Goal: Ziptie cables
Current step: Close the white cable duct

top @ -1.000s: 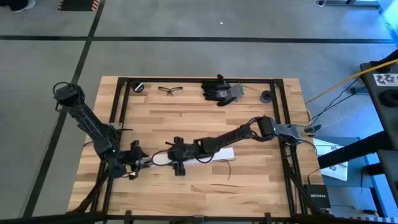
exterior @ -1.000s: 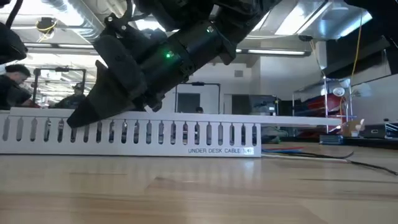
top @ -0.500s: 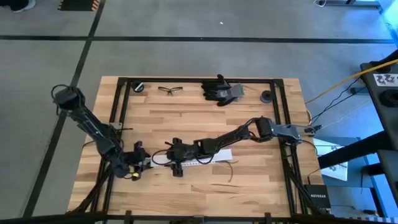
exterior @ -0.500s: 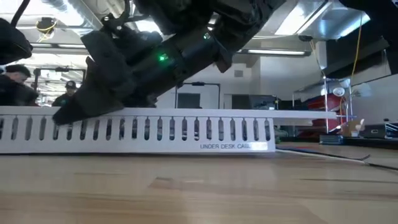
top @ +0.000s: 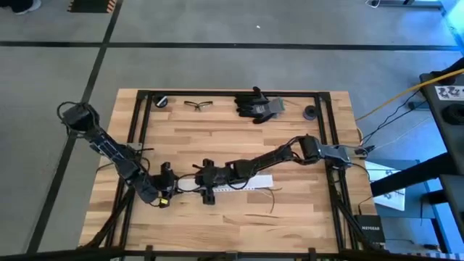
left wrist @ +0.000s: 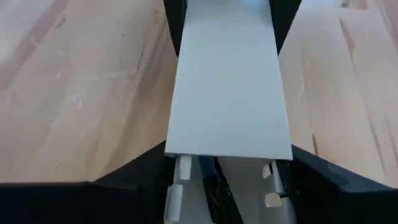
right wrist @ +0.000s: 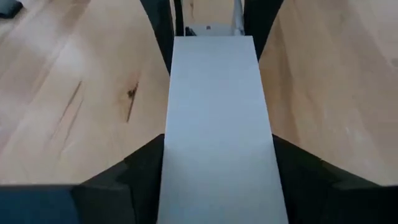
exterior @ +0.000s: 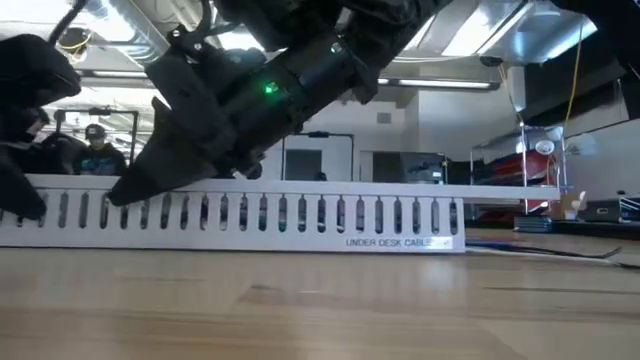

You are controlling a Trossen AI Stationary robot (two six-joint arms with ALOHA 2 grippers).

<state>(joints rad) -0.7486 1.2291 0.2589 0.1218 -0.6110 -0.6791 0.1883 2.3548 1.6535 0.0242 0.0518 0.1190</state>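
Channel nudged sideways, cables not yet tied.
High view: the left gripper [top: 164, 191] has closed in from 9 o'clock on the white channel [top: 246, 181], which the right gripper [top: 206, 190] clamps. Low view: the channel has slid toward 3 o'clock. Left wrist view: the cables [left wrist: 217, 186] lie inside the channel's open end; whether this claw grips, I cannot tell. Right wrist view: claw narrowed on the channel.

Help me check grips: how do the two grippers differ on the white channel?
Left gripper holds the end of the white channel; right gripper holds farther along it. Left gripper's view shows the lid ending and cables inside; right gripper's shows only closed lid. Both are shut on it.
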